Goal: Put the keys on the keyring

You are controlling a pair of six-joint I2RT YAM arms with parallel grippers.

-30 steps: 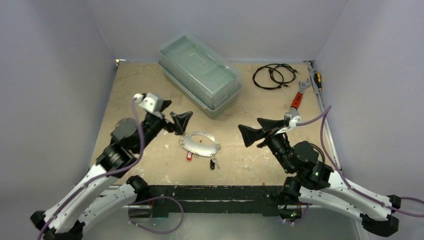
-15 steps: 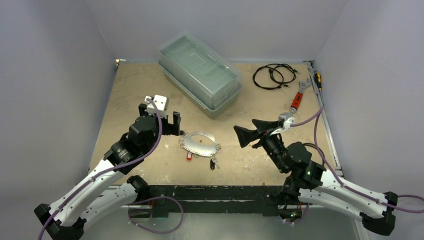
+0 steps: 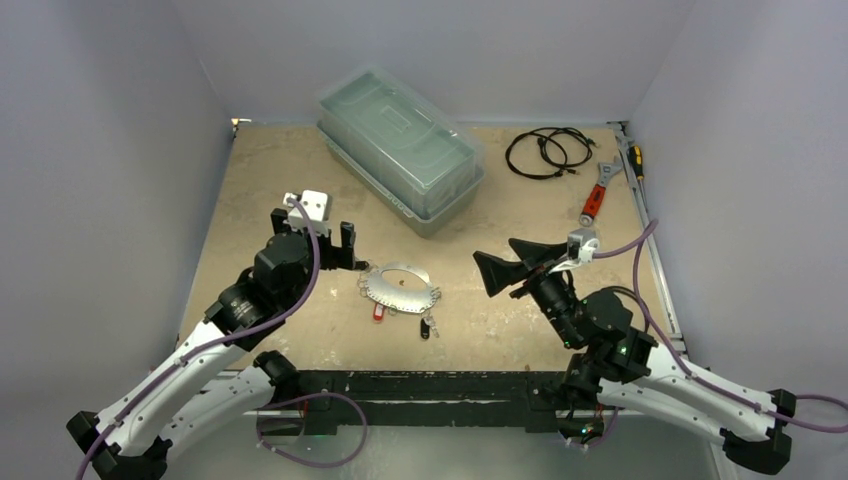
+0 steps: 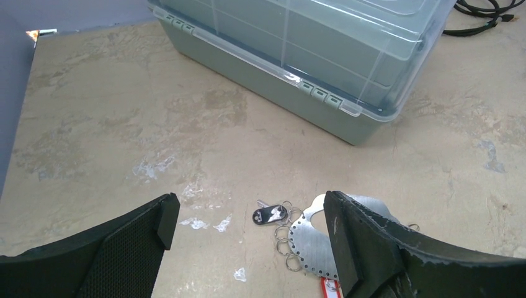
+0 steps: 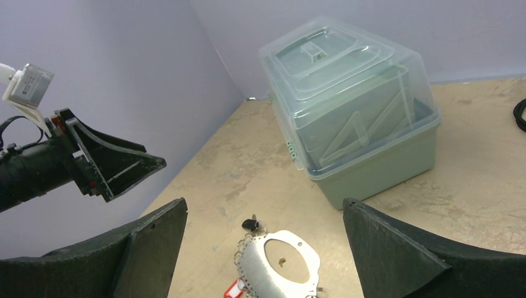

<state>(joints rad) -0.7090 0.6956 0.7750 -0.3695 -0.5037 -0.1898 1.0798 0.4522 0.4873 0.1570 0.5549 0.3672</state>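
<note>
The keyring (image 3: 400, 287) is a flat silver plate with rim holes, lying mid-table; it also shows as the keyring (image 4: 308, 248) and the keyring (image 5: 254, 269). Small split rings hang along its left rim. A black-headed key (image 4: 270, 215) lies at that rim, the same key (image 5: 250, 223) showing at the plate's far corner. A red tag (image 3: 379, 312) and another black key (image 3: 425, 328) lie at the near rim. My left gripper (image 3: 338, 245) hovers open just left of the plate, the left gripper (image 4: 248, 214) empty. The right gripper (image 3: 497, 260) stands open to the right, the right gripper (image 5: 263, 208) facing the plate.
A lidded clear-and-green storage box (image 3: 400, 150) stands behind the keyring. At the back right lie a coiled black cable (image 3: 545, 152), a red-handled wrench (image 3: 594, 198) and a screwdriver (image 3: 635, 160). Purple walls enclose the table on three sides.
My left wrist has turned and drawn back a little to the left, its fingers now pointing almost level beside the plate. The right gripper drifted slightly. Keys and keyring lie as before.
</note>
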